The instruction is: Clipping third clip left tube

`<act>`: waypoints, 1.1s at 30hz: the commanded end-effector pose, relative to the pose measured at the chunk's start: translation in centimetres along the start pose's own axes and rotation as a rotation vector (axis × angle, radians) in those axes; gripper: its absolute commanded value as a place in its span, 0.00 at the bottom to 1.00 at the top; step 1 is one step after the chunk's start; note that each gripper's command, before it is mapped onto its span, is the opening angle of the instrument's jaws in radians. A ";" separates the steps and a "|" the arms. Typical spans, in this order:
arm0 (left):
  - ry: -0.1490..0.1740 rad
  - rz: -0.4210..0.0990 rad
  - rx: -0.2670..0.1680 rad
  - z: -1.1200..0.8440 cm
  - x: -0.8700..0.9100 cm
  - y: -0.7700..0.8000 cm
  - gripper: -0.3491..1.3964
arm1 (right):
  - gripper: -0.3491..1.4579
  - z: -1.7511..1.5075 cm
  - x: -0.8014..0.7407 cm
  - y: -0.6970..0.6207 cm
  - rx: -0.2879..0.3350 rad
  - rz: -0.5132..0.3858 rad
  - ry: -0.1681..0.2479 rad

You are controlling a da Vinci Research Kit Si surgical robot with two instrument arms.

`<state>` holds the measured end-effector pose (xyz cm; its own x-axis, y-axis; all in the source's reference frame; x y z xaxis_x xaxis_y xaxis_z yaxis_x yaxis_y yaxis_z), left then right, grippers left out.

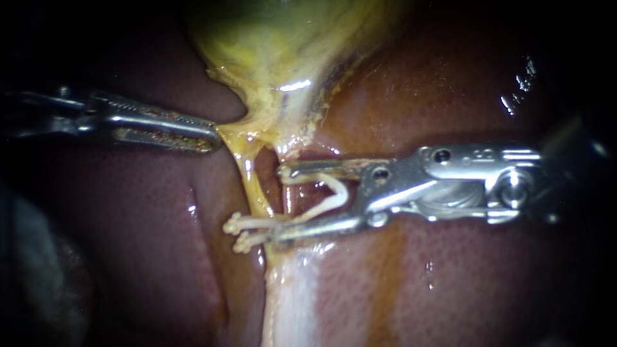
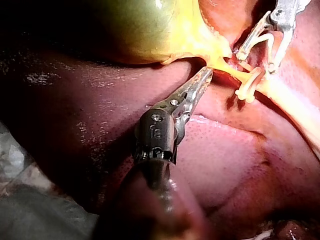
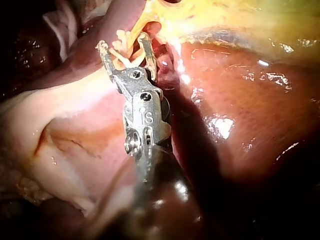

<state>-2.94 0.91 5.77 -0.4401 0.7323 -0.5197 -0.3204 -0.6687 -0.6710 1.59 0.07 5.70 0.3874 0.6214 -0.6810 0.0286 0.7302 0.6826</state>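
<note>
Endoscope view: on the liver point(image 1: 463, 283), the left tube point(image 1: 249, 177) carries two white clips point(image 1: 239, 226) side by side. The right instrument point(image 1: 277, 204) has its jaws wide apart and holds an open clip point(image 1: 335, 191) between them. Its lower jaw lies against the white clips, with the tips just beside the tube. The left instrument point(image 1: 212, 136) pinches yellow tissue point(image 1: 234, 133) under the gallbladder point(image 1: 276, 38).
</note>
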 end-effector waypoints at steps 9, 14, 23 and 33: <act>0.000 0.001 0.000 0.01 -0.01 0.00 0.00 | 0.46 0.03 -0.19 0.22 -0.006 0.066 -0.002; 0.000 0.001 0.001 0.01 -0.01 0.00 0.00 | 0.46 0.08 -0.21 0.27 0.023 0.088 0.019; 0.000 0.001 0.001 0.01 -0.02 0.01 0.00 | 0.45 0.40 -0.08 0.34 0.099 0.146 0.083; 0.000 0.001 0.001 0.01 -0.02 0.00 0.00 | 0.45 0.70 -0.08 0.39 0.139 0.184 0.103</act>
<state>-2.95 0.89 5.78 -0.4402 0.7316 -0.5206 -0.3209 -0.6697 -0.6697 2.22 0.11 6.21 0.2961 0.7745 -0.5589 0.0988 0.5572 0.8245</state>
